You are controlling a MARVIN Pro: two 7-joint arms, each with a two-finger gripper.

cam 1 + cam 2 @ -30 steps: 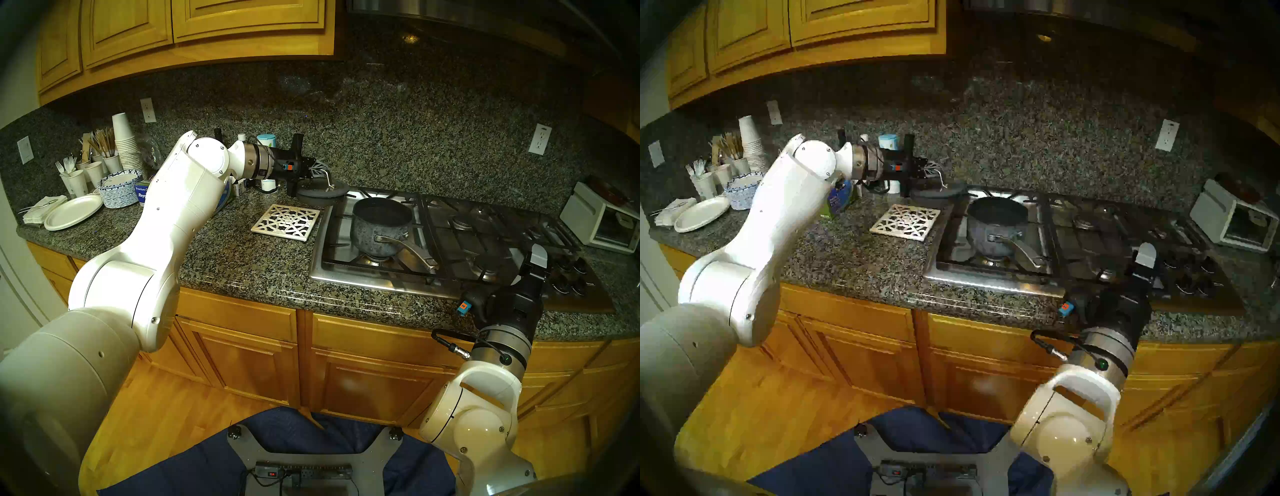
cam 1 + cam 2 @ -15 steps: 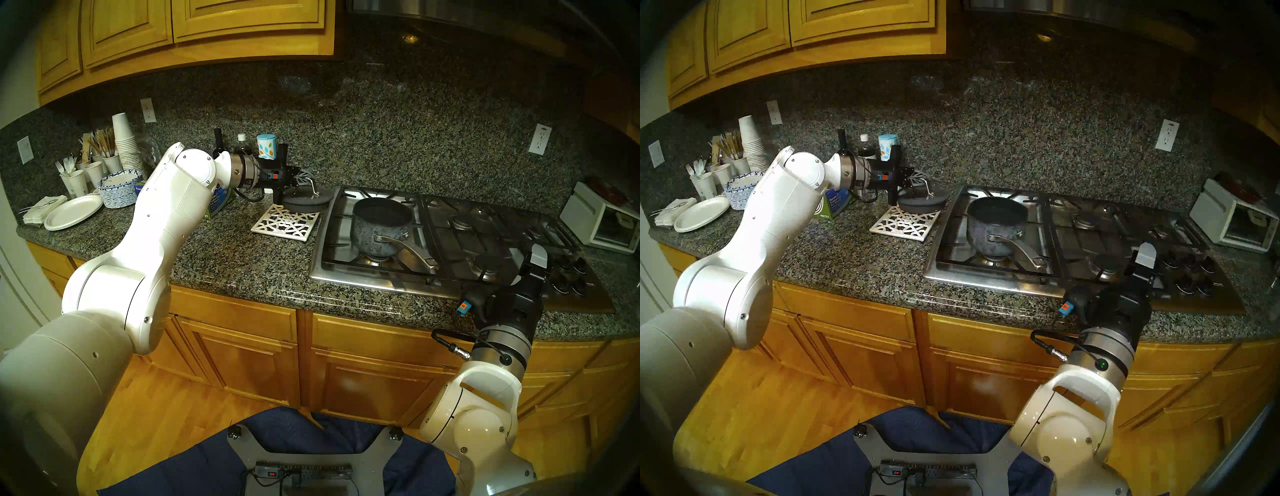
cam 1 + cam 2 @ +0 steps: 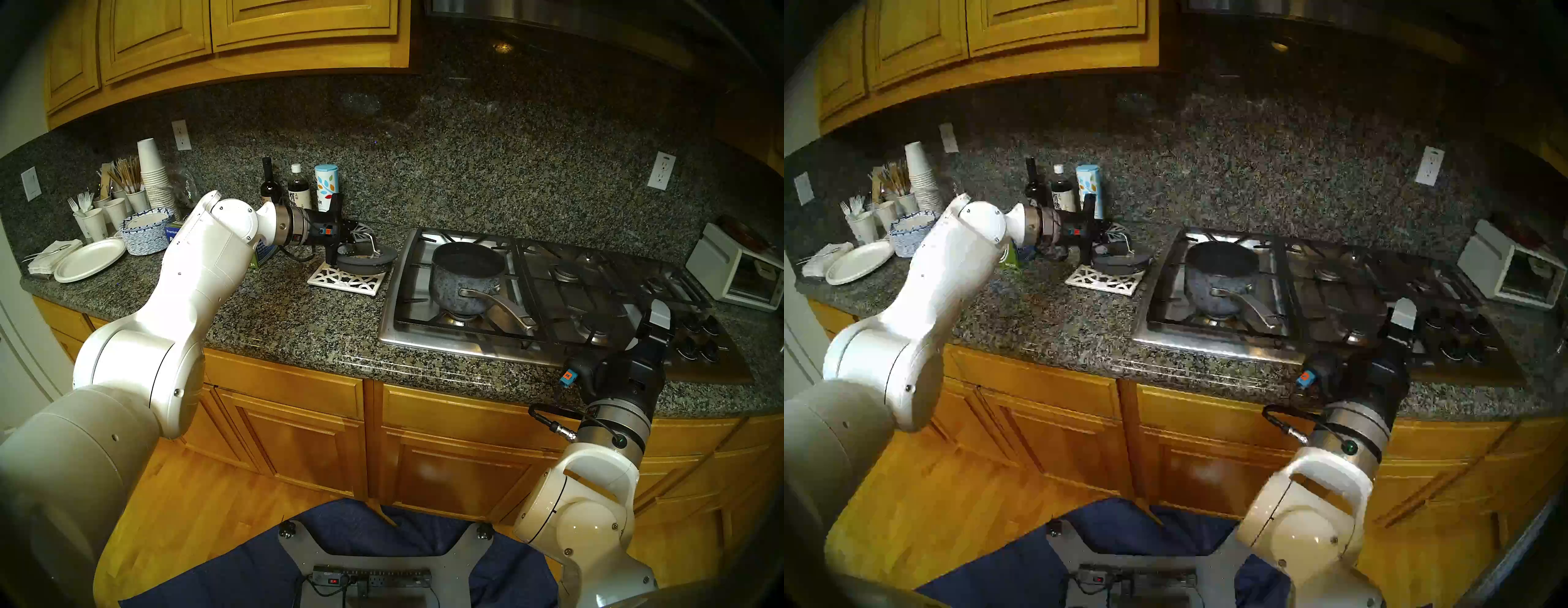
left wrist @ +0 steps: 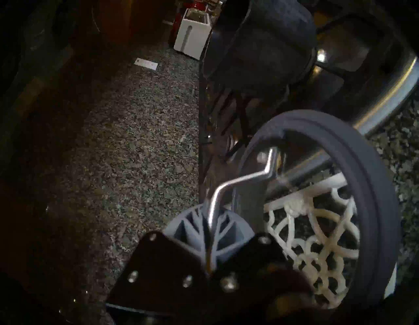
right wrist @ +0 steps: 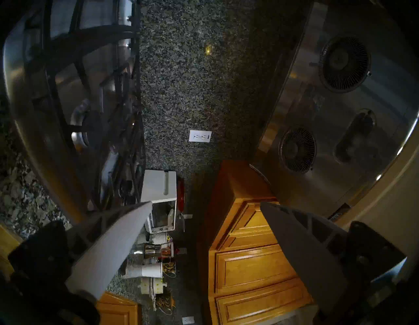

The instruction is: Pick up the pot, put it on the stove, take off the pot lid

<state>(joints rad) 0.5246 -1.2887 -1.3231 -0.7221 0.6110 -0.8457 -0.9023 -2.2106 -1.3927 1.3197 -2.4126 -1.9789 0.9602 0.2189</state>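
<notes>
**Lid held over the trivet, pot on the stove**

The pot lid (image 3: pixel 368 260) is pinched by its loop handle in the jaws of the left gripper (image 3: pixel 360 236), just above the white trivet (image 3: pixel 347 281) on the table (image 3: pixel 292 314). The pot (image 3: pixel 466 278) is seated uncovered on the stove (image 3: pixel 428 339). The right gripper (image 5: pixel 205 245) is held with jaws spread, empty.

The left arm (image 3: pixel 178 297) stretches forward from the shoulder, elbow bent, its wrist nearly level and tipped slightly down. The left gripper (image 3: pixel 360 237) is pinched tight on a thin metal handle (image 4: pixel 240 181) caught between its fingers (image 4: pixel 192 229). The right arm (image 3: pixel 589 501) is folded close to the body, wrist raised. The right gripper (image 5: pixel 204 227) points slightly upward, fingers (image 5: pixel 108 249) spread wide with nothing between them.
</notes>
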